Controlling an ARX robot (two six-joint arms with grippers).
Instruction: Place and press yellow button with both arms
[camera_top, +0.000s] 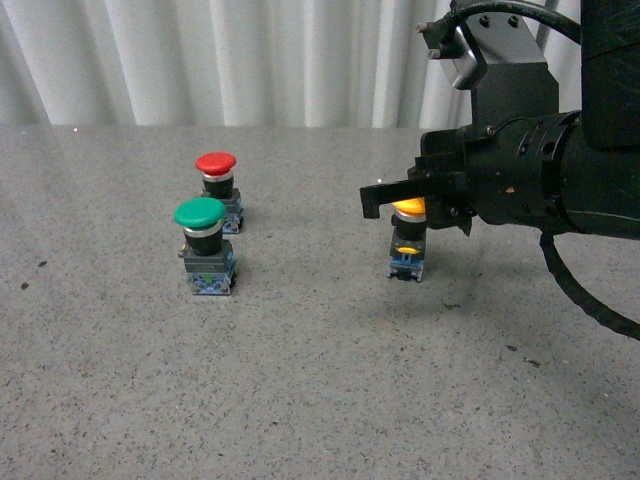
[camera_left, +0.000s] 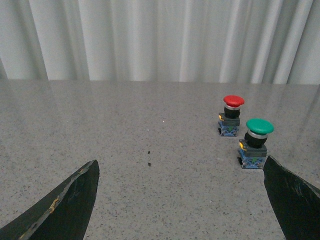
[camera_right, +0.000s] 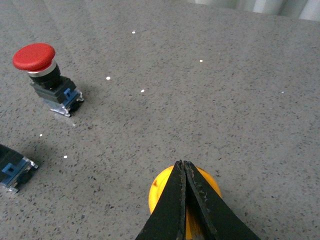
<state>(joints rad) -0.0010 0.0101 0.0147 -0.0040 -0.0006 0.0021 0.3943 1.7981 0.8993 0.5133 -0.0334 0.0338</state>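
Note:
The yellow button (camera_top: 407, 238) stands upright on the grey table, right of centre in the front view. My right gripper (camera_top: 372, 198) is shut, its flat black fingers lying over the yellow cap (camera_right: 161, 189); the right wrist view shows the closed fingertips (camera_right: 182, 165) right above the cap, covering its middle. The right arm (camera_top: 540, 170) reaches in from the right. My left gripper (camera_left: 180, 172) is open, with only bare table between its fingers (camera_left: 75, 195); it does not show in the front view. The yellow button is out of the left wrist view.
A green-capped button (camera_top: 206, 245) and a red-capped button (camera_top: 219, 188) stand together on the left of the table (camera_top: 300, 380). Both also appear in the left wrist view, the green button (camera_left: 255, 142) close to one finger. A white curtain (camera_top: 250, 60) hangs behind.

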